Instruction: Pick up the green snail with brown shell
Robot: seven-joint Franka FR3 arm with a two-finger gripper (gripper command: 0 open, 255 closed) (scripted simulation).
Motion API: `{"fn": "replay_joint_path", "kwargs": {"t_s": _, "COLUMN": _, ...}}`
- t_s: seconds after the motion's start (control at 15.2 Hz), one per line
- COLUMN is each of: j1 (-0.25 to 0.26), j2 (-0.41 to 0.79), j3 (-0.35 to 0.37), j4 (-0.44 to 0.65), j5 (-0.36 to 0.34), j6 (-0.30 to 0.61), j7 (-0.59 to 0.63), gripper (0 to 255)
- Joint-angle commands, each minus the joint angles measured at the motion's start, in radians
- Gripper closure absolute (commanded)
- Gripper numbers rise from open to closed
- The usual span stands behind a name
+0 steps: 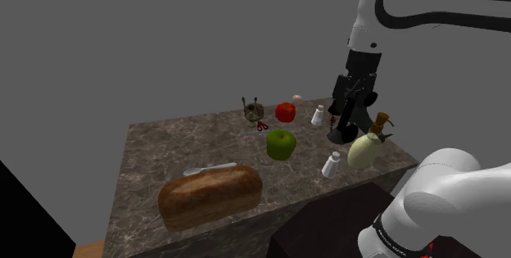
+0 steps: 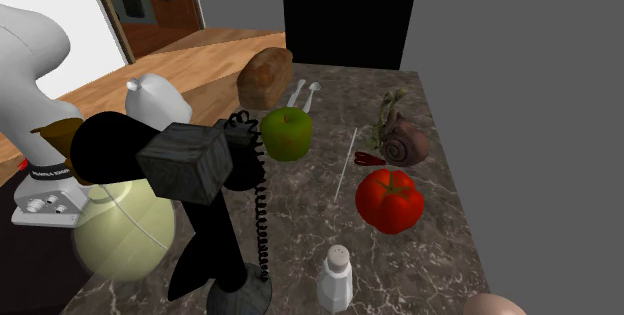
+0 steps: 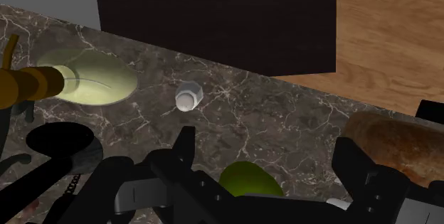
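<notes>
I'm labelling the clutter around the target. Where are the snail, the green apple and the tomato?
snail (image 2: 404, 143), second exterior view, on its brown shell.
green apple (image 2: 286, 135), second exterior view, middle of its skin.
tomato (image 2: 389, 201), second exterior view, centre of its red body.

White arm (image 1: 367, 19), dark joints (image 1: 386, 233), black gripper (image 1: 344, 133).

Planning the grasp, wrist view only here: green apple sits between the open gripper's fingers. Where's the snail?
Observer: The snail stands on the table, behind the green apple in the shoulder view, just left of a red tomato.
Operator: Anything crowding it?
Observer: Small red-handled scissors lie right beside it; I can't tell if they touch.
Operator: Gripper close to it?
Observer: No. The gripper hangs well apart from it, near the pump bottle.
</notes>
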Motion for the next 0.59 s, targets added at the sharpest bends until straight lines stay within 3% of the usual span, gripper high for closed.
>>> {"fn": "replay_joint_path", "kwargs": {"t_s": 0.0, "j1": 0.0, "j2": 0.0, "j3": 0.0, "j4": 0.0, "j5": 0.0, "j6": 0.0, "j7": 0.0, "gripper": 0}}
{"fn": "replay_joint_path", "kwargs": {"t_s": 0.53, "j1": 0.012, "j2": 0.25, "j3": 0.003, "j4": 0.03, "j5": -0.007, "j6": 0.28, "j7": -0.021, "gripper": 0}}
